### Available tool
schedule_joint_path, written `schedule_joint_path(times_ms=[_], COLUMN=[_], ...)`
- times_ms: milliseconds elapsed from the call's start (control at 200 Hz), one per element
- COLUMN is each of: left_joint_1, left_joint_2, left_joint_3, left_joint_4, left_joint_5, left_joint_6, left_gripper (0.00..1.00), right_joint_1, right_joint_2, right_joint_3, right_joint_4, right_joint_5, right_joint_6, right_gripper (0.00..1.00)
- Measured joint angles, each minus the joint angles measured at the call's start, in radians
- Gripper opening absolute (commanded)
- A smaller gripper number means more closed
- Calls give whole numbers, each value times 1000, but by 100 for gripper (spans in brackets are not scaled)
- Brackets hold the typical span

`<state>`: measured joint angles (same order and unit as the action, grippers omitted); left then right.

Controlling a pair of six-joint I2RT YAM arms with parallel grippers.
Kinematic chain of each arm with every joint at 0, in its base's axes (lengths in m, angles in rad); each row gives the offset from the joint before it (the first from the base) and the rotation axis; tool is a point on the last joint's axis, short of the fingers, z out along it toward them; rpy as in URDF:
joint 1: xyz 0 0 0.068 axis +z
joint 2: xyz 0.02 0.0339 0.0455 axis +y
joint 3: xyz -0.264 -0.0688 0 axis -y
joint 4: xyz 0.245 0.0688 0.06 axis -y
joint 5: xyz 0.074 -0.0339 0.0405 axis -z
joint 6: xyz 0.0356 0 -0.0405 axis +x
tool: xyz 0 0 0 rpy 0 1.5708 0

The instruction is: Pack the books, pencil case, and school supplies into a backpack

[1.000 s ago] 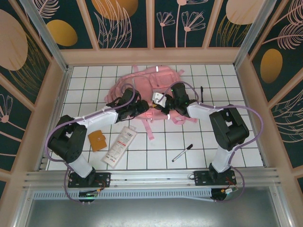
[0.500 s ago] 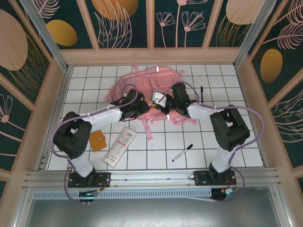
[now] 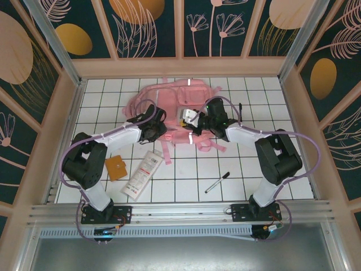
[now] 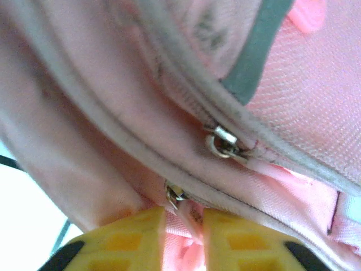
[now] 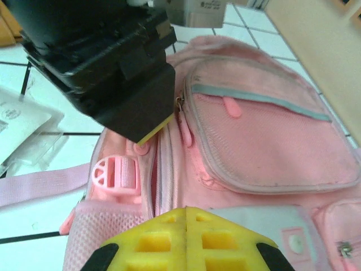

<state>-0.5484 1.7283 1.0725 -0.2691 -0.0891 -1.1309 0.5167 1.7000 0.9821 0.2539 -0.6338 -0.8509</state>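
The left claw (image 4: pixel 184 231) is closing on a pink zipper pull (image 4: pixel 190 217) of the backpack (image 4: pixel 293 101) right ahead of it, likely to open it. The right claw (image 5: pixel 186 234), pressed together, sits just above the fabric, perhaps steadying it.

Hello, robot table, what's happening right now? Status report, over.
Left hand closing on a zipper tab on the backpack. Right hand shut, empty, over its front. Pencil case, pen, orange square unpacked on the table.
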Motion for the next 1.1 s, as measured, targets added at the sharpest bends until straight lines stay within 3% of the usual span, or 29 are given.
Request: schedule_joint_path(times_ms=[90, 210, 275, 300, 395, 470, 566, 636, 766, 886, 976, 1101], left_joint_1=[21, 25, 26, 27, 38, 44, 50, 56, 77, 103, 116, 119], left_joint_2=[0, -7, -15, -19, -34, -49, -76, -87, -123, -177, -198, -209], left_joint_3=[-8, -8, -8, -8, -8, -10, -24, -37, -87, -123, -123, -123], left_joint_4=[-2, -2, -1, -1, -1, 2, 7, 8, 23, 25, 31, 37], left_joint_5=[-3, -9, -16, -17, -18, -18, -17, -9, 13, 33, 48, 80], left_joint_6=[9, 35, 57, 66, 103, 126, 145, 156, 161, 182, 200, 222], left_gripper=[0, 0, 0, 0, 0, 0, 0, 21, 33, 35, 35, 35], right_joint_1=[0, 0, 1, 2, 11, 34, 79, 117, 161, 164, 164, 165], right_joint_2=[-5, -5, -5, -5, -3, 12, 70, 132, 231, 293, 307, 312], right_joint_3=[-1, -8, -9, -9, -10, -7, 23, 62, 127, 190, 212, 224], right_joint_4=[3, 4, 3, 5, 17, 36, 38, 27, 15, -18, -41, -77], right_joint_5=[-2, -3, -2, -2, 11, 21, 47, 71, 124, 198, 243, 269], right_joint_6=[-3, -7, 4, 2, 26, 68, 94, 102, 125, 129, 126, 101], right_gripper=[0, 0, 30, 38, 51, 56, 57, 56, 53, 51, 42, 38])
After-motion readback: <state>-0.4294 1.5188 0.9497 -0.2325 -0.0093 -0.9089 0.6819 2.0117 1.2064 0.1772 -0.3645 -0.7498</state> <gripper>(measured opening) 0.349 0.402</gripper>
